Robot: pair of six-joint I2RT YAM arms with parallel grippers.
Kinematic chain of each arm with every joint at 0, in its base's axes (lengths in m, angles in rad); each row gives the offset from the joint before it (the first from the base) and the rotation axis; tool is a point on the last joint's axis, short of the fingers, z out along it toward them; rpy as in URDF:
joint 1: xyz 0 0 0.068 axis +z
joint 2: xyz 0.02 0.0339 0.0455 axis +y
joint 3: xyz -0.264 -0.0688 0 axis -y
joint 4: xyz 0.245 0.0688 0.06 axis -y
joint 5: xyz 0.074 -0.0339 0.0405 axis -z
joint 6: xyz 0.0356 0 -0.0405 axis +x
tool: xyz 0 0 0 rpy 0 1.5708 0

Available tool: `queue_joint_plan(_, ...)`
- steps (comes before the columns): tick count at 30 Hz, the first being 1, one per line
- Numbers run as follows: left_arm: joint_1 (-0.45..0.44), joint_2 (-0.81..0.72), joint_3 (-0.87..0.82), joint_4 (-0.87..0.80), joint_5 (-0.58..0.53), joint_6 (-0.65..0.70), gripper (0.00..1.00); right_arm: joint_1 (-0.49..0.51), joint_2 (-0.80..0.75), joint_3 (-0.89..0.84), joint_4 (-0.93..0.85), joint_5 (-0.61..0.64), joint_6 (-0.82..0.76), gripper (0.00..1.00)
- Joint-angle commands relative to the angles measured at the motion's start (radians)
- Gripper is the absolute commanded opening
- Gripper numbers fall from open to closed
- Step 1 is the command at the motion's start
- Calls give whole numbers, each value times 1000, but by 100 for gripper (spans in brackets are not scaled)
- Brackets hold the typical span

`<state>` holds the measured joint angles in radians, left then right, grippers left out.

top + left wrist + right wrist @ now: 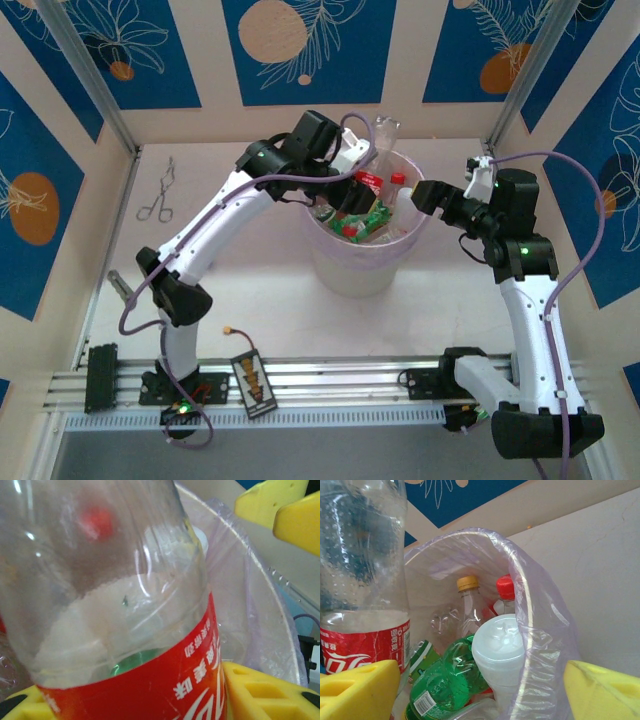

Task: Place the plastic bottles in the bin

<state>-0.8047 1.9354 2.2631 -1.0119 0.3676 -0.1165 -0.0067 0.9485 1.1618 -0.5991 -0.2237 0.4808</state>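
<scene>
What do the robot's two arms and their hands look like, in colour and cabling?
The left arm and right arm have white links, black joints and a purple cable each. The left hand and right hand have blocky yellow fingers.

Bin (350, 270): one. Forceps (155, 195): one pair. Plastic bottles (451, 680): at least five, some hidden. Robot arms (215, 225): two.

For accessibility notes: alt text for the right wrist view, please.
A lilac-lined bin holds a green bottle, a yellow-capped bottle, a red-capped bottle and a whitish upturned bottle. A clear red-labelled bottle rises at left, and the right gripper's yellow fingers stand wide apart at the bottom corners.
</scene>
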Motion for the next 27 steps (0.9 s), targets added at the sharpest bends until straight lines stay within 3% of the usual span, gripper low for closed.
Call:
queue_joint_plan(1,-16,10,1,-7,25,52,48,-3,10,-4,11,-5,4,85)
queue_joint_plan(9,-15,-1,2,25,11,76,87,-6,15,0,18,-11,4,85)
queue_joint_plan(12,-14,-6,7,38,-20,78,94,-7,14,-2,18,-12,4,85)
queue_joint_plan(17,-12,-5,7,114,-28,62,92,-9,8,-7,18,-13,7,85)
queue_joint_plan(22,-11,28,7,232,-19,-5,82,-10,3,-3,13,-15,10,85)
queue_joint_plan(27,-22,81,8,302,59,-77,73,-15,-7,-1,9,-16,12,85)
